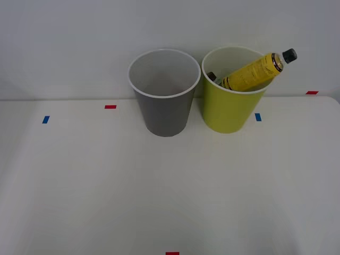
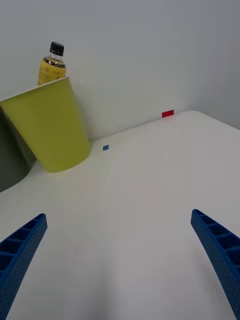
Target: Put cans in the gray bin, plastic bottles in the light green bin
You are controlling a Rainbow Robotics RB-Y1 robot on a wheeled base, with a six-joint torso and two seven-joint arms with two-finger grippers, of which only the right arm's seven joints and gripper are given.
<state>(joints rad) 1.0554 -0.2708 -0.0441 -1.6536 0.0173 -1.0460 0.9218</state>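
Note:
The gray bin (image 1: 163, 93) stands at the back of the white table, and what I see of its inside holds nothing. Right beside it stands the light green bin (image 1: 232, 90). A yellow plastic bottle (image 1: 255, 71) leans inside it, its black cap poking out over the rim to the right. A small dark cap (image 1: 211, 76) of another bottle peeks up at the rim's left. In the right wrist view the light green bin (image 2: 47, 125) and the yellow bottle's top (image 2: 51, 67) lie ahead. My right gripper (image 2: 120, 260) is open, nothing between its blue fingers (image 2: 217, 250).
Small red tape marks (image 1: 110, 107) and blue tape marks (image 1: 45, 119) dot the white table (image 1: 159, 191). A white wall rises right behind the bins. The gray bin's edge (image 2: 10, 160) shows beside the green one in the wrist view.

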